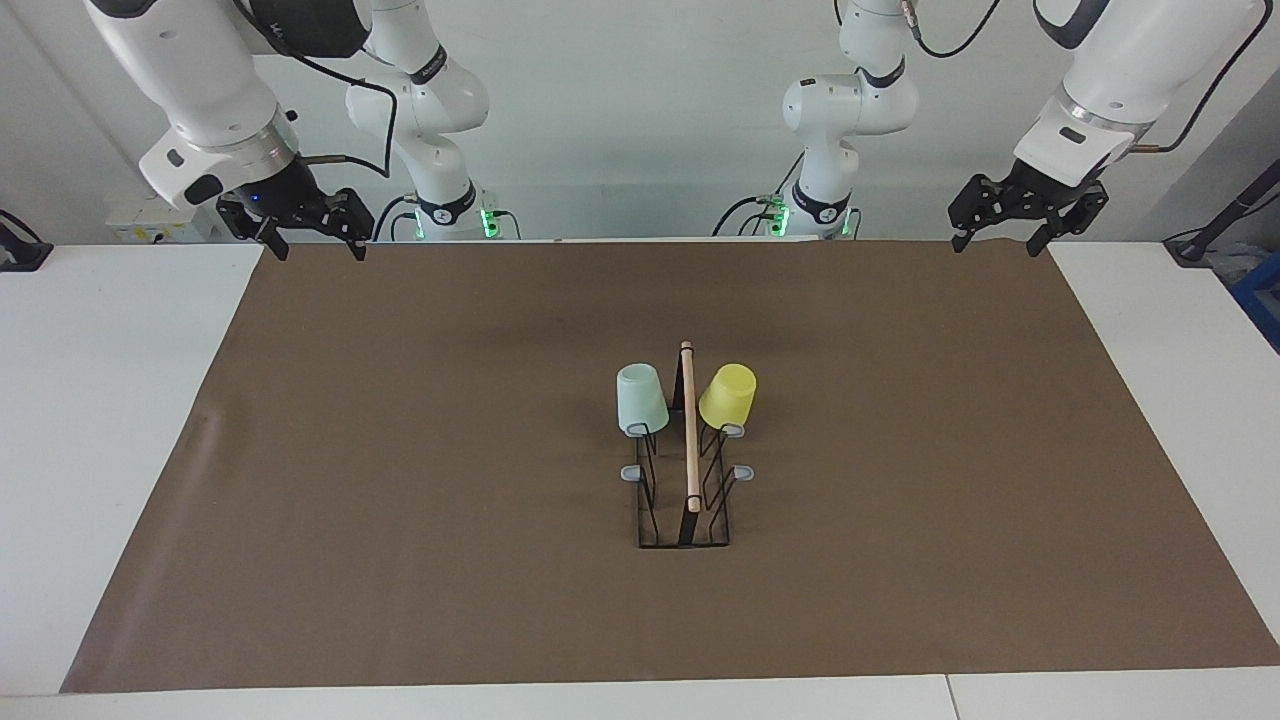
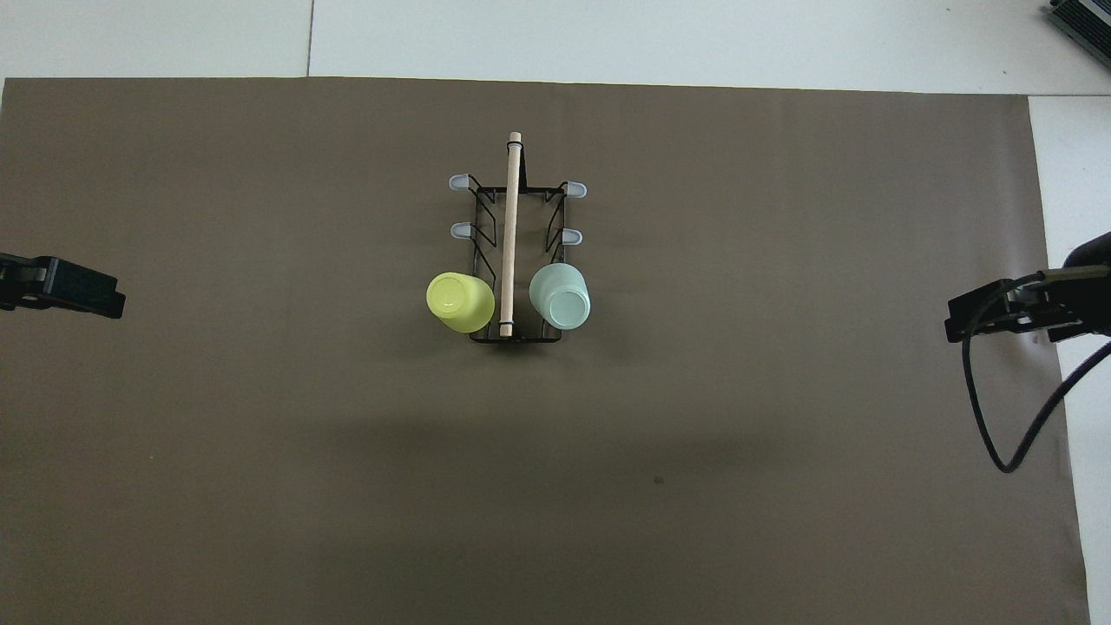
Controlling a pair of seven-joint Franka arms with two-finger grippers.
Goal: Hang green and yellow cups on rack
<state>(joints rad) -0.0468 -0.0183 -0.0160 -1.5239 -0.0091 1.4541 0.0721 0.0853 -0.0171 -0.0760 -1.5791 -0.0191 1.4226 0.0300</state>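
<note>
The black wire rack (image 1: 689, 430) with its wooden rod (image 2: 510, 234) stands in the middle of the brown mat. The pale green cup (image 1: 640, 400) hangs upside down on a prong at the rack's end nearer the robots, on the right arm's side; it also shows in the overhead view (image 2: 561, 295). The yellow cup (image 1: 727, 396) hangs upside down on the matching prong on the left arm's side (image 2: 458, 301). My left gripper (image 1: 997, 245) and right gripper (image 1: 320, 250) are open and empty, raised over the mat's opposite side edges, about halfway along, well apart from the rack.
The brown mat (image 1: 400, 450) covers most of the white table (image 1: 100, 400). Several grey-tipped prongs (image 1: 742, 472) of the rack farther from the robots carry nothing. A black cable (image 2: 998, 434) loops down from the right arm.
</note>
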